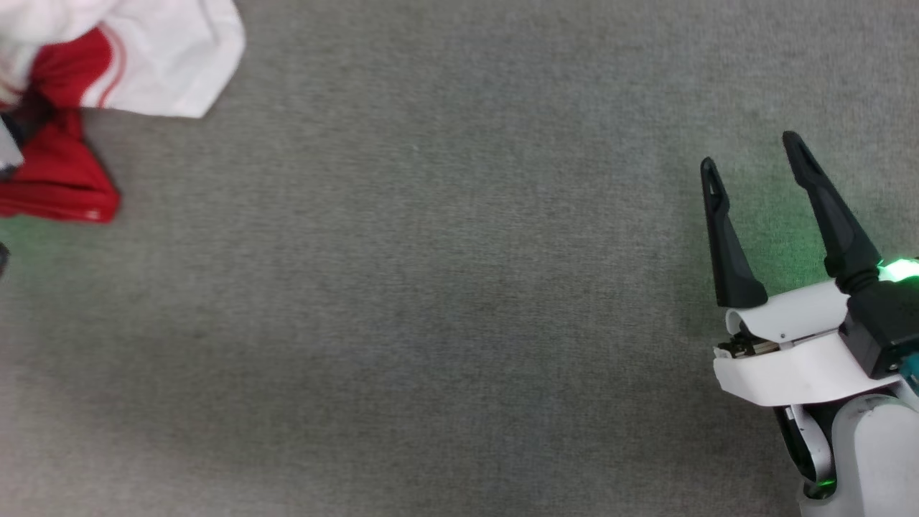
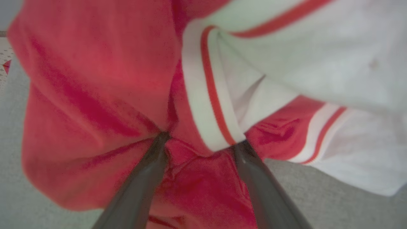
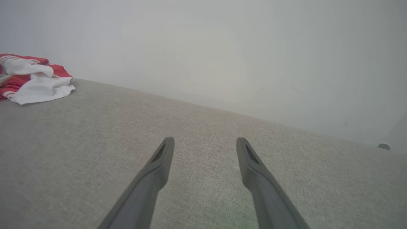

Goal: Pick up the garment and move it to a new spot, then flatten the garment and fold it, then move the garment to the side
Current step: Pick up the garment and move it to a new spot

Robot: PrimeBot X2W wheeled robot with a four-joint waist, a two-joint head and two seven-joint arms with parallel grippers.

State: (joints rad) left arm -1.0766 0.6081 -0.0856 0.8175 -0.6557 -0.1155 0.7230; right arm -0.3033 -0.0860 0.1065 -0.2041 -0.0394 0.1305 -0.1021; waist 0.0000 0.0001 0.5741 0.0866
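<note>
Head view: the right pincer [image 1: 750, 151] is hovering over a grey fabric surface [image 1: 431, 287], its two dark fingers standing wide apart and gripping nothing. A green light is glowing at its base. The garment [image 1: 143, 64] is lying crumpled well off to this pincer's left and ahead of it, with bare surface stretching between them.

Left wrist view (blurred): the left pincer [image 2: 202, 140] is standing spread wide, both fingertips pressing into the garment's [image 2: 95, 79] red cloth. A red fold is bulging between the fingers [image 2: 140, 184], unclamped. A striped trim band [image 2: 210, 105] is running down onto the right-hand fingertip, and white panels are lying beyond it.

Right wrist view: the right pincer [image 3: 205, 140] is gaping, empty, and pointing along the surface toward a pale wall [image 3: 222, 47]. The garment [image 3: 35, 82] is sitting heaped far off to its upper left. A small grey object [image 3: 384, 146], too small to identify, is showing far right.
</note>
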